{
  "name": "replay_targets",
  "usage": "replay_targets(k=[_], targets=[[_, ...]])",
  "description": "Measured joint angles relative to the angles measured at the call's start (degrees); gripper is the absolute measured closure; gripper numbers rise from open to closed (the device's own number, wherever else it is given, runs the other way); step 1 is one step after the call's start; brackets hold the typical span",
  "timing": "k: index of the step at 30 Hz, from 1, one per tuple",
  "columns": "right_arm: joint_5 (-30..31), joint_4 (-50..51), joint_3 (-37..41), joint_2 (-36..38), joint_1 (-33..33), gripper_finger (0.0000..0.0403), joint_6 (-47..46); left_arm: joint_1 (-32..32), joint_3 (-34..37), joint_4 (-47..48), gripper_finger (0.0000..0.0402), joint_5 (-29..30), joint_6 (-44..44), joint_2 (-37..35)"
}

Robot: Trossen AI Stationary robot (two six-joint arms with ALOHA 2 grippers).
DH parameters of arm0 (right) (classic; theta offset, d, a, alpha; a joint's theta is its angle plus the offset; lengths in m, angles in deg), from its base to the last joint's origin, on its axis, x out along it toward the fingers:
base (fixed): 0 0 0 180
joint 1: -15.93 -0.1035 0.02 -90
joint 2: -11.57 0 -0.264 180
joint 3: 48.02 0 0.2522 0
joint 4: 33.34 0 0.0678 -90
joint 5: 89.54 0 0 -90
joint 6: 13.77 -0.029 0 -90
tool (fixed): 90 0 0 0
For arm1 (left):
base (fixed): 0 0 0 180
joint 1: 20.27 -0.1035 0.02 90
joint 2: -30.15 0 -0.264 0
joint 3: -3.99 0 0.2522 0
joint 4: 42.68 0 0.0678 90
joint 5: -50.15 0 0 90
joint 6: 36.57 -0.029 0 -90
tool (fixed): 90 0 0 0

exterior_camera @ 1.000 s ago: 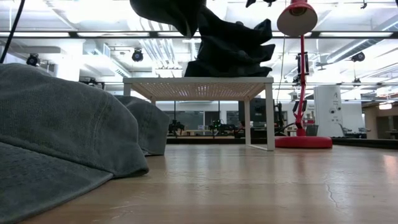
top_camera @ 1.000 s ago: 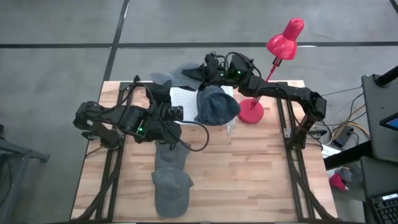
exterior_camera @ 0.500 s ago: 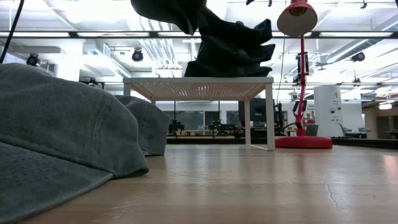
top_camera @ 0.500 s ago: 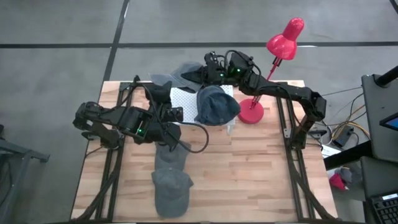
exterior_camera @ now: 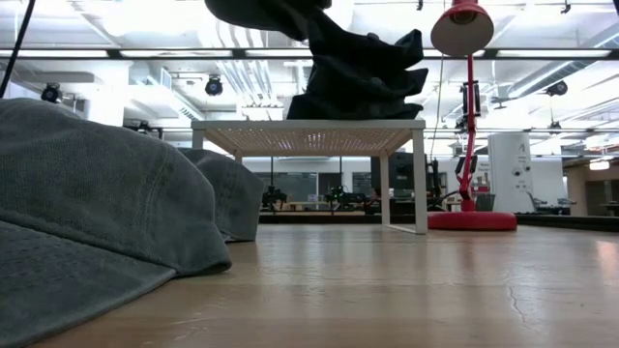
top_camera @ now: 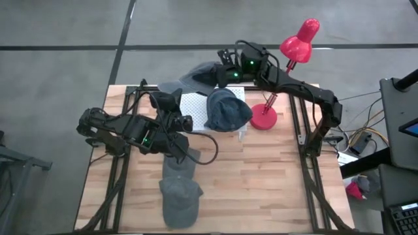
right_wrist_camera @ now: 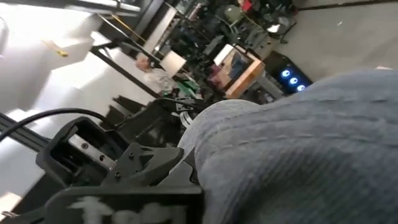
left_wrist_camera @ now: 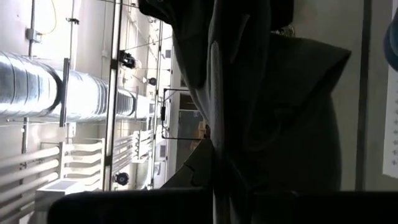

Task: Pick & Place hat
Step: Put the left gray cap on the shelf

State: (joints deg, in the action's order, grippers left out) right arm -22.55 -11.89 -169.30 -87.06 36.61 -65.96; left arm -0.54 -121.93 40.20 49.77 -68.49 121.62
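Observation:
My right gripper [top_camera: 223, 73] is shut on a light grey hat [top_camera: 194, 77] and holds it in the air above the far side of a white perforated rack [top_camera: 193, 103]. This hat shows at the top of the low view [exterior_camera: 261, 14] and fills the right wrist view [right_wrist_camera: 298, 149]. A dark blue-grey hat [top_camera: 227, 109] lies on the rack top, also seen in the low view [exterior_camera: 358, 77]. Two grey hats [top_camera: 177, 164] [top_camera: 179, 201] lie on the table near the front. My left gripper [top_camera: 186, 149] is high up near the rack's left end; dark cloth [left_wrist_camera: 261, 99] covers part of its wrist view. My right gripper holds the light grey hat by the end toward the table's right [top_camera: 213, 73], coming at it from the right, roughly level. The gripper itself hides the place of contact. The hat is lifted clear of the rack and hangs out to the left of the fingers.
A red desk lamp stands with its base [top_camera: 264, 120] right of the rack and its head [top_camera: 300, 38] past the far edge, close behind my right arm. Bare wood [top_camera: 274, 183] lies at the front right.
My right gripper has risen and drawn a little toward the far right, lifting the light grey hat higher above the rack. My left arm has shifted slightly toward the near edge over the hats on the table.

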Motion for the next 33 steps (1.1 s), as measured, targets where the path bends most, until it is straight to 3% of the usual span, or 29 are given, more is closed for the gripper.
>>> replay_targets(k=[6, 20, 27, 33], targets=[[2.7, 8.2, -4.7, -0.1, 0.1, 0.0395, 6.1, 0.0, 0.0, 0.0, 0.0385, 0.0, 3.9, 0.0], [5.1, 8.5, -4.9, 0.0, 1.2, 0.0395, 6.6, 0.1, 0.0, 0.4, 0.0381, 0.4, 12.4, 0.0], [6.7, 8.3, -5.1, 0.3, 3.1, 0.0395, 6.2, 0.5, 0.0, 0.5, 0.0301, 0.9, 15.4, -0.3], [-3.4, 8.4, -5.3, 0.2, 4.0, 0.0395, 7.1, 1.2, 0.0, 0.5, 0.0231, 0.6, 18.7, -1.7]])
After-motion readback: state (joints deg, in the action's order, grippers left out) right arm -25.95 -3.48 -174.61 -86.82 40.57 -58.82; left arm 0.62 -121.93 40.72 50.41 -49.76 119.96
